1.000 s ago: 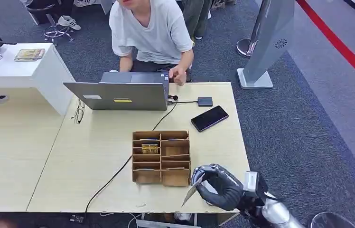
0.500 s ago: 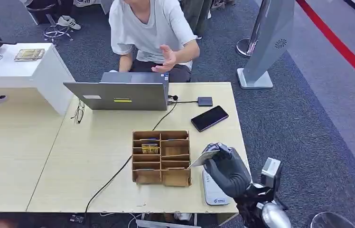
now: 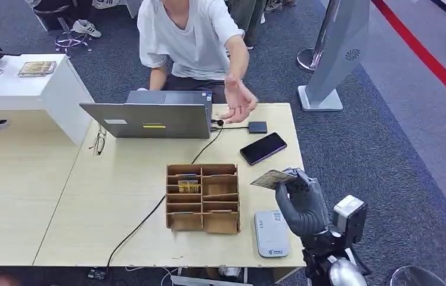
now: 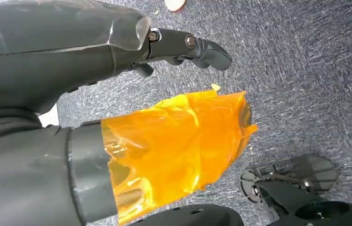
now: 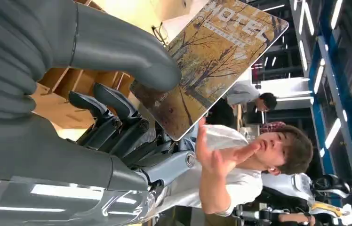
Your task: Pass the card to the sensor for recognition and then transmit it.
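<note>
My right hand (image 3: 299, 202) is raised over the table's right edge and pinches a card (image 3: 272, 178) with an autumn-tree print; the wrist view shows the thumb (image 5: 117, 49) pressed on the card (image 5: 212, 61). The white card sensor (image 3: 271, 233) lies flat on the table below and a little nearer than the card. A person (image 3: 194, 36) sits behind the laptop and stretches an open hand (image 3: 238, 101) toward me above the table. My left hand (image 4: 117, 94) hangs over the carpet with fingers apart, orange tape on its thumb, holding nothing.
A wooden card organizer (image 3: 203, 196) stands left of the sensor. A laptop (image 3: 149, 119), a black phone (image 3: 263, 148), a small dark box (image 3: 257, 127) and a cable (image 3: 143, 220) lie on the table (image 3: 119, 179). Glasses (image 3: 99, 143) lie near the laptop. A grey kiosk (image 3: 334, 59) stands on the carpet beyond.
My right hand rose and moved away from the table's near edge with the card, uncovering the sensor. The person's hand lifted from the laptop and reached out toward the card.
</note>
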